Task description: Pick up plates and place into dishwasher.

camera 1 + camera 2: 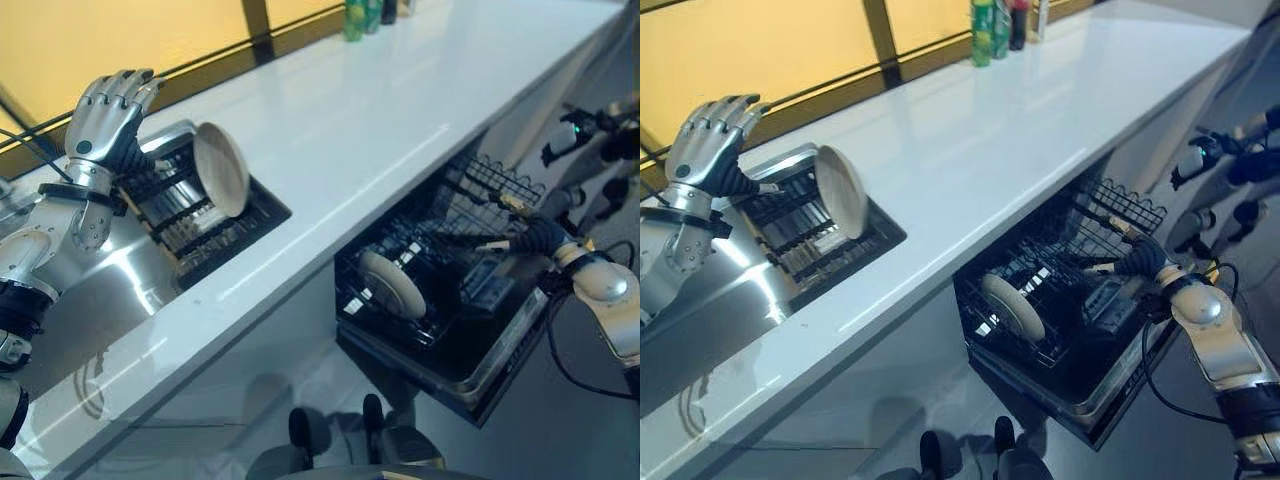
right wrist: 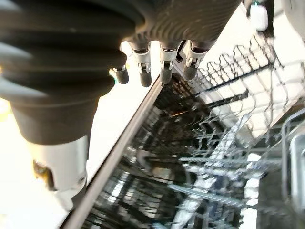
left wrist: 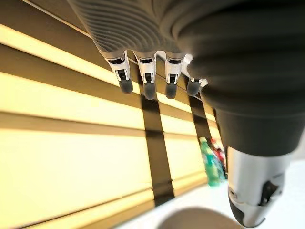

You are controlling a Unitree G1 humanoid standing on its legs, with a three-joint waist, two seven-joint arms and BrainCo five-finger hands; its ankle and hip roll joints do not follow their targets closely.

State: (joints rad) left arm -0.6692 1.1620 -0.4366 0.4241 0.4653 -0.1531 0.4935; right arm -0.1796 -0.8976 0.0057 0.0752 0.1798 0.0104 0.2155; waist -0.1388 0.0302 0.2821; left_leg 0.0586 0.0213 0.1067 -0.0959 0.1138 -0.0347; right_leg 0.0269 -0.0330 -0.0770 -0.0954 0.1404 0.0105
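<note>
Also round beige plate (image 1: 393, 284) in wire rack (image 1: 470, 215)

Desk (image 1: 400, 110) top wide open between drying rack (image 1: 190, 215) and bottles (image 1: 362, 18). I see one plate (image 1: 392, 284) upright in the dishwasher rack (image 1: 450, 270); wire tines crowd the rest, desk edge overhangs its back.

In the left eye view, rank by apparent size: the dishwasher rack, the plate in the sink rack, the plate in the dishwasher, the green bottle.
1. Dishwasher rack, by far the largest.
2. Plate in the sink rack and plate in the dishwasher: look alike, so no ranking.
3. Green bottle, smallest, though farthest from the camera.
</note>
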